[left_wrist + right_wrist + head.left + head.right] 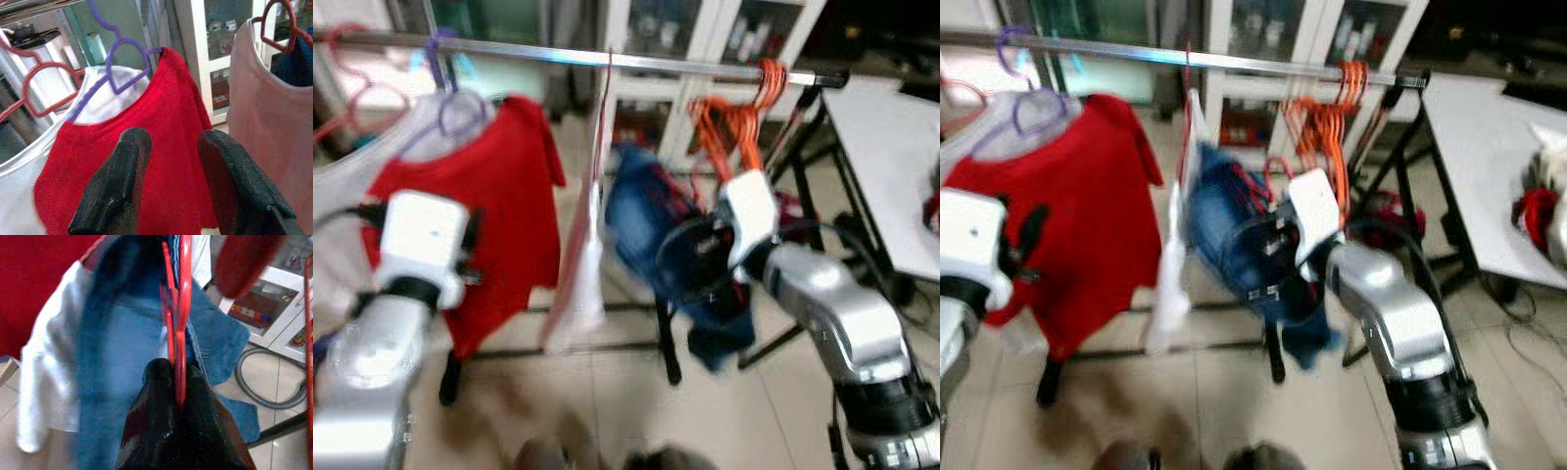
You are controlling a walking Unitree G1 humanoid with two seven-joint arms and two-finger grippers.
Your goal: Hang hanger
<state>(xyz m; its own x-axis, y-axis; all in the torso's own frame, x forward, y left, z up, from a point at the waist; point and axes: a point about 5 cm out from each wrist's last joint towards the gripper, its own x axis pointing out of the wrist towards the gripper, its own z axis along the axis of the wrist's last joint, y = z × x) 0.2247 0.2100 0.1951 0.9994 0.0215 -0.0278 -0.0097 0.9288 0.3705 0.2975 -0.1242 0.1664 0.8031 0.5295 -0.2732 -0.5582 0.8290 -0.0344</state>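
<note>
- Your red plastic hanger (182, 308) carried the blue denim garment (122, 357). It sat edge-on in the right gripper (177, 382), whose two black fingers were clamped together on the thin red frame. My read: that narrow pinch was there to stop the hanger twisting under the cloth's weight.
- Relative to the gripper, the hanger ran straight out past the fingertips, with the denim draped down both sides and below.
- In the head views the blue denim garment (651, 211) hung in front of the raised right arm, below the horizontal silver metal rail (636, 61). I couldn't make out the hook or tell whether it was over the rail; too much blur. You should treat it as not yet hung.
- It sat between the pale pink garment on a red hanger (592, 245) on the robot's left and the bunch of empty orange hangers (744, 122) on its right. That gap looked like your slot.
- Further left, the red T-shirt on a purple hanger (489, 206) was already hanging.
- Your left gripper (171, 181) was up near the red T-shirt with its fingers apart, gripping nothing. Likely just parked clear of the work.
- The white table (891, 166) stood off on the right, beside the rack's end.
</note>
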